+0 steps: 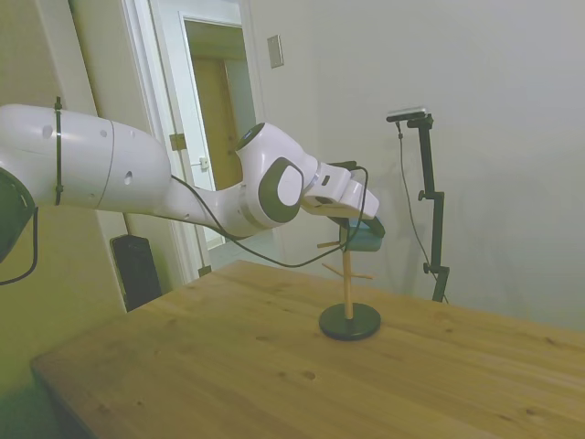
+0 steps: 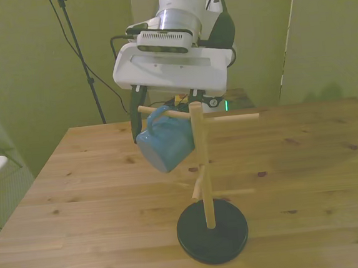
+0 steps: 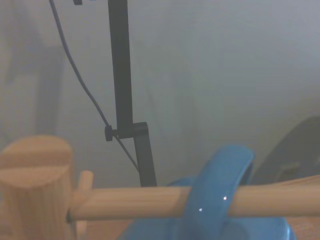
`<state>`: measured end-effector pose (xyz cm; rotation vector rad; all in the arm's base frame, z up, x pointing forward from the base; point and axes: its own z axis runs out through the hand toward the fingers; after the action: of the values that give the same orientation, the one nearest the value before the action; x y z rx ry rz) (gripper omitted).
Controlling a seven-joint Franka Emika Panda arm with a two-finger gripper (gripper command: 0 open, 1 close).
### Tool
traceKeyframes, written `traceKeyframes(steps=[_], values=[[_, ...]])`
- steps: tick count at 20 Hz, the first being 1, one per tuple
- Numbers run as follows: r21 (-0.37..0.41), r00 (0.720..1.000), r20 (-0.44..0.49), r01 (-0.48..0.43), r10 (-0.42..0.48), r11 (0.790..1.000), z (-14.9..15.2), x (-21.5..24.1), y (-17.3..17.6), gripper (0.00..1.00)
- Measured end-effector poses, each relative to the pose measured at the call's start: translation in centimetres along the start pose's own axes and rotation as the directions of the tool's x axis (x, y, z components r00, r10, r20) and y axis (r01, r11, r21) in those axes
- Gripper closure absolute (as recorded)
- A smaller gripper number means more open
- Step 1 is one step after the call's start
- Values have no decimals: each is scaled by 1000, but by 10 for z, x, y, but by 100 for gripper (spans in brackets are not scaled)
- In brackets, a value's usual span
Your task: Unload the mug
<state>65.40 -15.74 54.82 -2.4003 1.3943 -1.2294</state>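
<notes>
1. In the side view my white arm [image 1: 137, 178] comes in from the left, level above the wooden table [image 1: 228, 366], and ends over the top of a wooden peg stand [image 1: 347, 279].
2. My gripper [image 1: 352, 224] sits at the stand's top pegs, right next to the mug [image 1: 364, 240], which shows here only as a small blue-green shape hanging below my wrist.
3. My jaws are apart, but I cannot tell whether they are clamped on anything. In the side view my wrist housing and the mug cover them, and the light is dim.
4. In the front view, from the left: a dark finger-like part [image 2: 133, 119] hangs below my wrist housing just on the front view's left of the mug [image 2: 165, 143]. It looks close to the mug's wall, but I cannot say that it touches.
5. The mug is light blue and hangs by its loop handle [image 2: 160, 114] on a top peg [image 2: 163, 112], which points to the front view's left. Its body is tilted and rests against the upright post [image 2: 200, 163].
6. Farther right, another top peg [image 2: 231, 118] sticks out bare. Shorter pegs branch off lower down the post.
7. The stand's round black base [image 2: 213, 234] sits on the table [image 2: 97, 197], near its front edge.
8. In the wrist view, close and soft in focus, the post's top [image 3: 35, 195] comes first, then the peg [image 3: 135, 202] running across, with the blue handle [image 3: 220, 190] looped around it.
</notes>
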Motion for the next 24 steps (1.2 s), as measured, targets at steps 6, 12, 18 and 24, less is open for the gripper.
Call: traceKeyframes(steps=[6, 12, 18, 24], values=[[2, 1000, -5, 12, -12, 1000, -2, -1, -3, 100], [0, 1000, -9, 18, -18, 1000, -3, -1, -2, 100], [-1, 1000, -13, 17, -17, 1000, -5, 1, -2, 100], [-14, 1000, -11, 19, -19, 1000, -7, -2, 6, 100]])
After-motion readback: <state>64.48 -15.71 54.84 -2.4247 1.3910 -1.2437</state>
